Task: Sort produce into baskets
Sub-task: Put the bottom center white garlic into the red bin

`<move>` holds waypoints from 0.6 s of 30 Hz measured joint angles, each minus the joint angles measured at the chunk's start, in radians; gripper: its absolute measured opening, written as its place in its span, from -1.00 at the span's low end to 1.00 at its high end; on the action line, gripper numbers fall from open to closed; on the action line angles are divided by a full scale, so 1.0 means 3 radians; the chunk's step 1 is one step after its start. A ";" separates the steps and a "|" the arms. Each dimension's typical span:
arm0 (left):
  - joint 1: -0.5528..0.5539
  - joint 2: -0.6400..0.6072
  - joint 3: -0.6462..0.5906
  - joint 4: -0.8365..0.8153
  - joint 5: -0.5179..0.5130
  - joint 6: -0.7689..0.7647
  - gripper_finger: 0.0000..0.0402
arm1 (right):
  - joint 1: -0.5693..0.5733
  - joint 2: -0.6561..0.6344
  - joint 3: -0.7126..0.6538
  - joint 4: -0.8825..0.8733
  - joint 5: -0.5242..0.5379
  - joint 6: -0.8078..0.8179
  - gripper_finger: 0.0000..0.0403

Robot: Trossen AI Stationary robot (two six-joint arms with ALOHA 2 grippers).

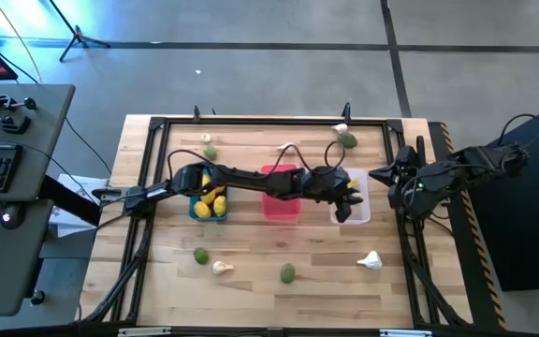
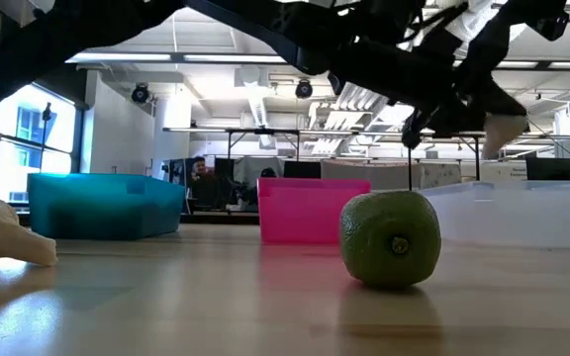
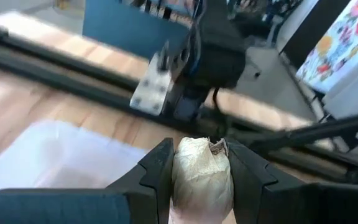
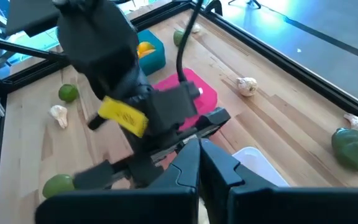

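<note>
The baskets are blue [image 1: 209,203], pink-red [image 1: 281,204] and translucent white [image 1: 361,211]. Yellow lemons [image 1: 213,198] fill the blue one. The black left pincer [image 3: 197,163] grips a white garlic bulb [image 3: 201,174].

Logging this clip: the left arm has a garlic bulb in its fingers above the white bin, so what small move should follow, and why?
Probably open the left gripper and let go. It is shut on the white pointed garlic bulb, reached across over the translucent white plastic bin, whose floor shows just beneath. The right gripper waits by the table's right edge.

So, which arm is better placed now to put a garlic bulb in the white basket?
Left. The left gripper already holds a garlic bulb above the white basket. The right gripper waits shut and empty by the table's right edge.
</note>
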 joint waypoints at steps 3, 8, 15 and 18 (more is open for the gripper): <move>0.0016 0.0074 -0.0002 -0.0073 -0.0009 0.0001 -0.51 | 0.0000 0.0000 0.0000 0.0001 0.0000 0.0000 -1.00; 0.0023 0.0116 -0.0004 -0.0137 -0.0031 0.0084 -0.51 | -0.0001 0.0000 0.0000 0.0002 -0.0001 0.0000 -1.00; 0.0018 0.0131 -0.0006 -0.0185 -0.0023 0.0095 -0.51 | 0.0000 0.0000 0.0000 0.0001 -0.0001 -0.0001 -1.00; 0.0031 0.0130 -0.0006 -0.0189 -0.0022 0.0093 -0.51 | -0.0001 0.0000 0.0000 -0.0007 -0.0001 -0.0001 -1.00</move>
